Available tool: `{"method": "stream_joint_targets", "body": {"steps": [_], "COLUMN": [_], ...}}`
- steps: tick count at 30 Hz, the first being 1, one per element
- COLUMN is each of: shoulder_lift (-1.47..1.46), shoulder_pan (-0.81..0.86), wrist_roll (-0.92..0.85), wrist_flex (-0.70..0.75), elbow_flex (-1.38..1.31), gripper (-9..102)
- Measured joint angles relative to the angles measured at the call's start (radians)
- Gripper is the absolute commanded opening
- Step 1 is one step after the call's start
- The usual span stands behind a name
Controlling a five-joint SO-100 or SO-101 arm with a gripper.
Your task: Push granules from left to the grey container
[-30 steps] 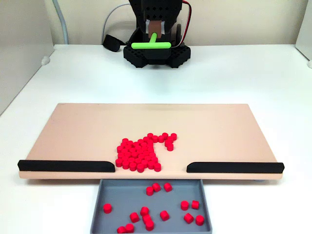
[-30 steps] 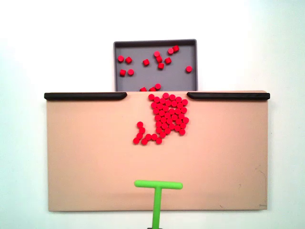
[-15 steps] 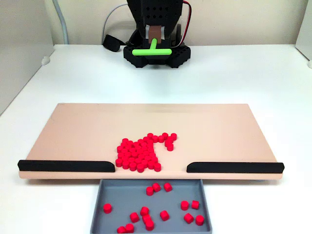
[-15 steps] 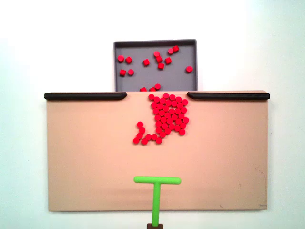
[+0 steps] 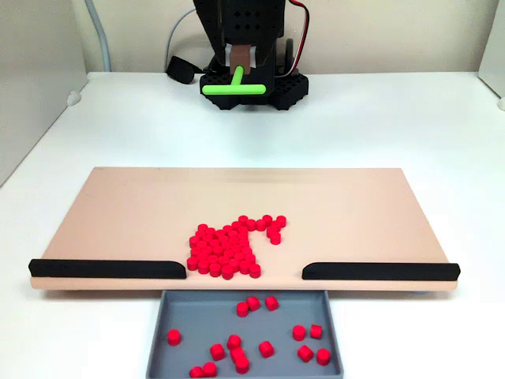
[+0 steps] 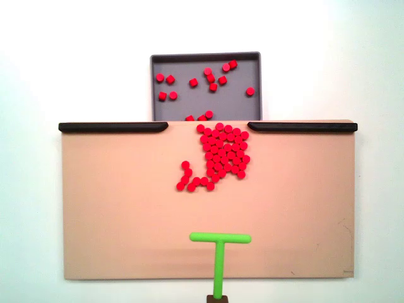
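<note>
Our gripper [image 5: 237, 61] fingers grip the green T-shaped pusher [image 6: 219, 252] above the tan board's [image 6: 113, 208] robot-side edge, well apart from the granules [image 6: 221, 153] heaped at the grey container's [image 6: 243, 107] edge.

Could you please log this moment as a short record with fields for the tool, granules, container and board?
tool: green T-shaped pusher, held by the gripper, apart from the pile
granules: main cluster on the board at the gap between the black strips; some already in the container
container: grey container beyond the gap
board: tan board, flat on the white table
</note>
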Motion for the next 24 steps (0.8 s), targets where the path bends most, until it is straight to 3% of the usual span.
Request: {"method": "stream_joint_targets", "body": {"steps": [24], "shoulder_lift": [0.000], "shoulder_pan": [-0.020], "wrist_roll": [-0.006], "wrist_flex": [0.000], "elbow_flex": [0.000], "gripper": [0]}}
